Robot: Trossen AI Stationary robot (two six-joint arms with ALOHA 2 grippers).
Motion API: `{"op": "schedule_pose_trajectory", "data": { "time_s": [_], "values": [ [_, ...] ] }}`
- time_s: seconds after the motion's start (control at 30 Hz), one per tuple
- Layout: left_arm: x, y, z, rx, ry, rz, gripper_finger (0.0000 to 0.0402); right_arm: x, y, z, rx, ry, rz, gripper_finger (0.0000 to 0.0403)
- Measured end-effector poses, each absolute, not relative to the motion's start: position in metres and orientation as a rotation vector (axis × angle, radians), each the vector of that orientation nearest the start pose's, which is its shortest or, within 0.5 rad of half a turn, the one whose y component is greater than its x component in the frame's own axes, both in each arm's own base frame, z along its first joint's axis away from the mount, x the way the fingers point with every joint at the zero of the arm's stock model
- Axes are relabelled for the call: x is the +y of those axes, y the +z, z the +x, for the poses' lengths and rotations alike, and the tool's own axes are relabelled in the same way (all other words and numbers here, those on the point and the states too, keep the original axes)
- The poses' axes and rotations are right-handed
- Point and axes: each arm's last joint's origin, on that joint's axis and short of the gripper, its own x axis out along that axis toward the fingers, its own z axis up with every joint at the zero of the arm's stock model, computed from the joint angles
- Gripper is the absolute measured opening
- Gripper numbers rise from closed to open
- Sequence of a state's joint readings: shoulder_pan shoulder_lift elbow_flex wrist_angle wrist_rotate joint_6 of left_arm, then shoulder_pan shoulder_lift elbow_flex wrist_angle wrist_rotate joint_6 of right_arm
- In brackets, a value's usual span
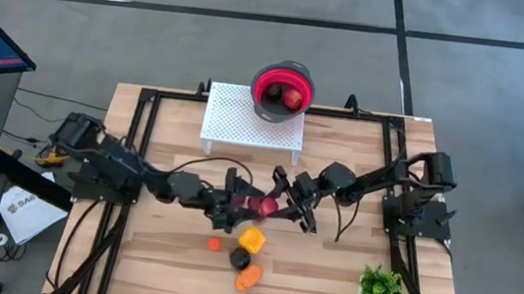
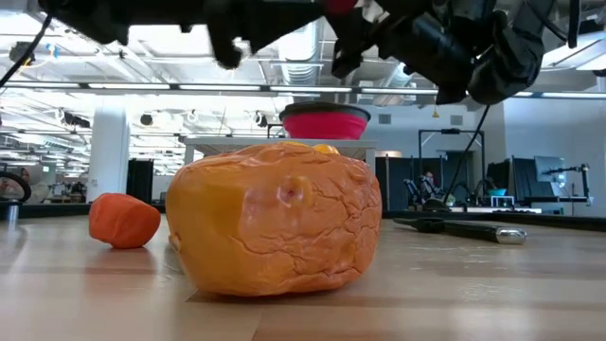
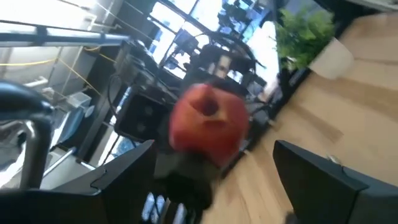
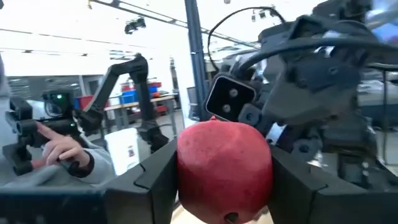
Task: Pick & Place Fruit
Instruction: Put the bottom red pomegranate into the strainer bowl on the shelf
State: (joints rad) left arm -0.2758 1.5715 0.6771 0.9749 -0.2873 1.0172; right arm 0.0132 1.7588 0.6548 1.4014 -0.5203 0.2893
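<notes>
Red fruit (image 4: 224,169) clamped in right gripper (image 4: 214,180), left gripper (image 3: 214,180) spread wide, no legible writing.

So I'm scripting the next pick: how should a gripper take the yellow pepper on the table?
Probably from straight above, fingers across the yellow pepper's blocky sides. It lies low on the table, with a dark fruit close beside it, so keep the fingers off that side.

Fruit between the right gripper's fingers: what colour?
Red. The fruit shows best in the right wrist view, held in the right gripper.
</notes>
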Motion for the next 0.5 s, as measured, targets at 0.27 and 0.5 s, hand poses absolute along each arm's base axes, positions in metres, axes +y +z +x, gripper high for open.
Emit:
{"op": "schedule_pose_trajectory", "data": {
  "time_s": [0.27,0.5],
  "values": [
    [-0.0798,0.2266,0.3120,-0.083,0.051,0.986,0.0298,0.0234,0.1980,0.3214,-0.207,0.590,0.205,0.0181],
    [-0.0813,0.2268,0.3121,-0.122,-0.016,0.981,0.0259,0.0233,0.1978,0.3215,-0.204,0.589,0.206,0.0201]
  ]
}}
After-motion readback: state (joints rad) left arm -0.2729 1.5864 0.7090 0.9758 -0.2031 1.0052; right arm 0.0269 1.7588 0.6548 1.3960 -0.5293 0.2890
